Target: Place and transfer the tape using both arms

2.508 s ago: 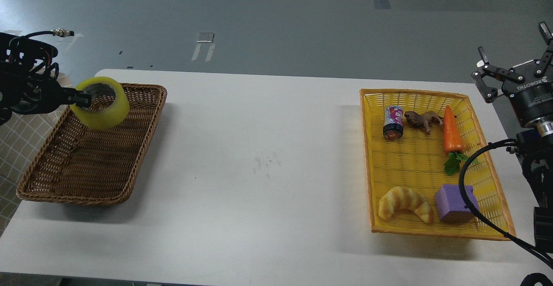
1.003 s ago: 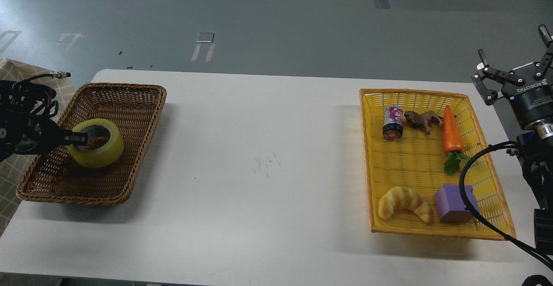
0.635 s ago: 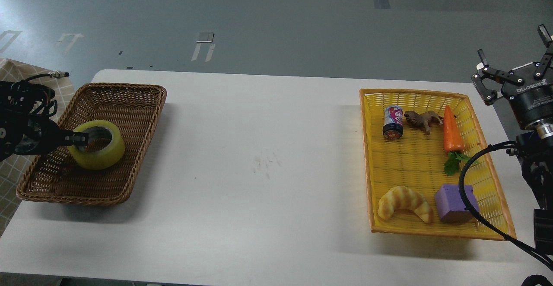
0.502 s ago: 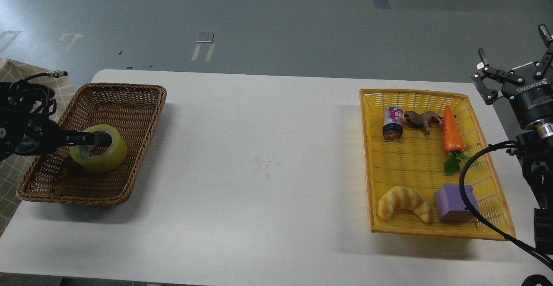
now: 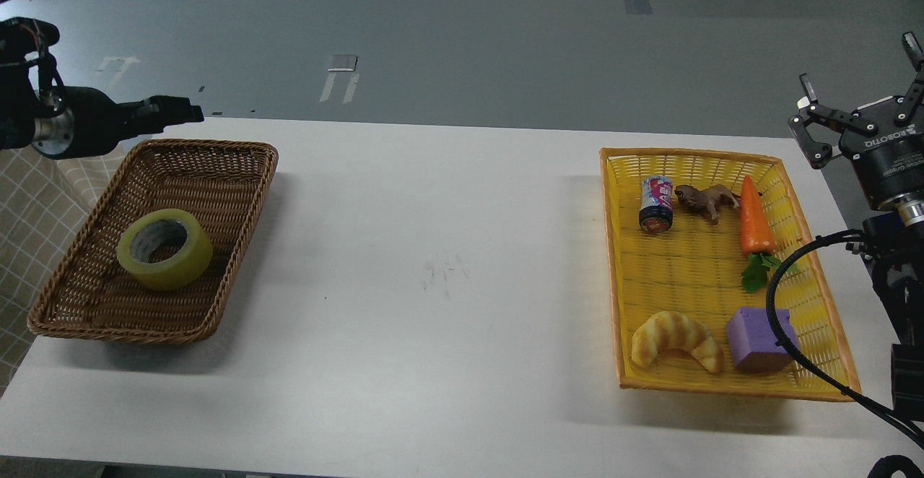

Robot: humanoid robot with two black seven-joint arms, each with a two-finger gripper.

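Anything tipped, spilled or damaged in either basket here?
Only the small red-and-blue printed can lies on its side in the yellow plastic basket. The translucent yellow packing tape roll sits flat in the brown wicker basket. No visible damage.

The tape [image 5: 164, 249], a wide roll of translucent yellow with a grey-white core, lies flat with its hole facing up, inside a brown wicker basket [image 5: 238, 196] near the table's left edge. It sits around the middle of the basket floor, slightly towards the near end, clear of the walls. Nothing touches it or rests on it.
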